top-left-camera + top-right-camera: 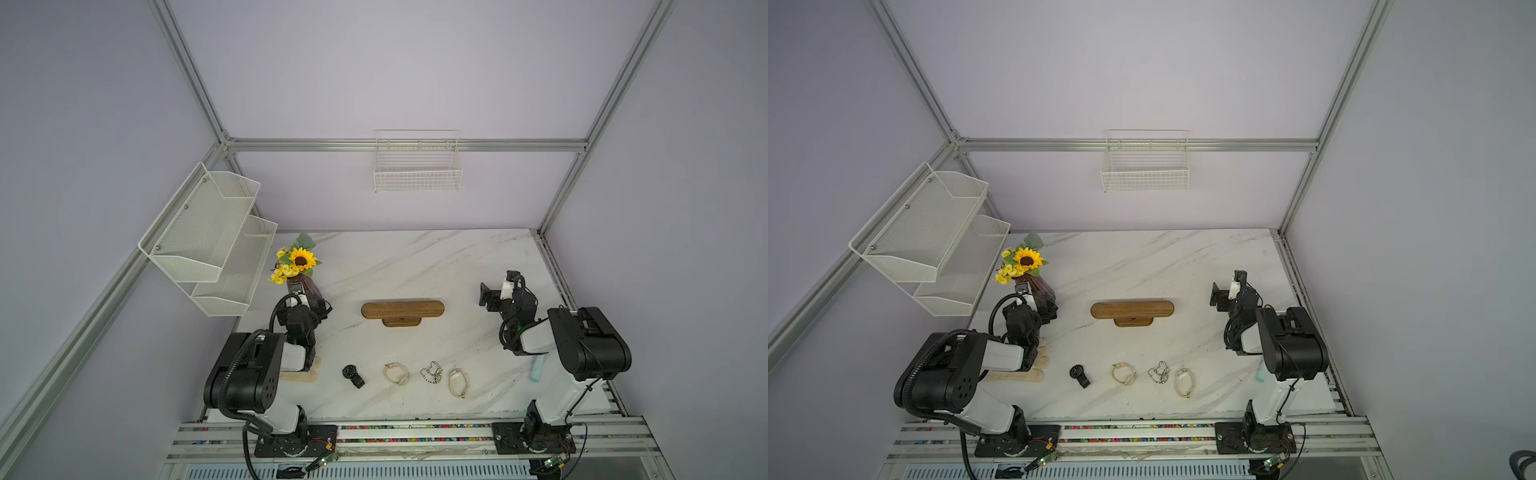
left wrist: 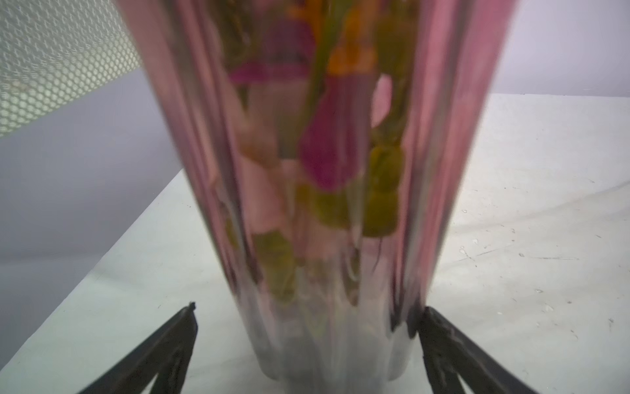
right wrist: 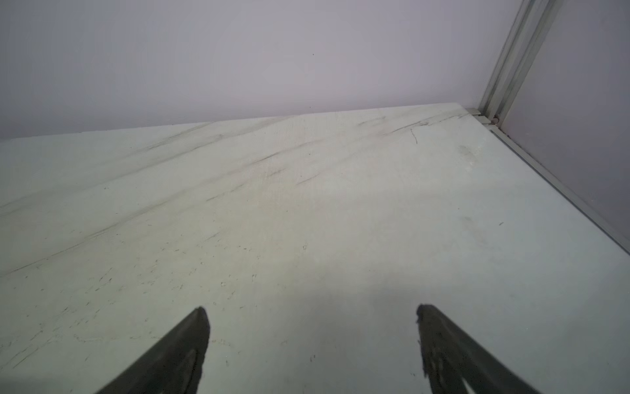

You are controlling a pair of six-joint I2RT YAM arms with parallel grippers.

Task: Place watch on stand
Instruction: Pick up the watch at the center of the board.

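- Wooden stand (image 1: 402, 311): middle of tabletop (image 1: 415, 257).
- Black watch (image 1: 353, 375): flat near front edge, left of centre, apart from stand.
- Left gripper (image 2: 308, 308): spread wide around the vase (image 2: 324, 170) base, left edge.
- Right gripper (image 3: 312, 308): spread wide above tabletop, right edge.

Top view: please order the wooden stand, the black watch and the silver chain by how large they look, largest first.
1. wooden stand: clearly the largest.
2. black watch and silver chain: they look about alike, so I do not rank them. Both lie in one row, about equally near the camera.
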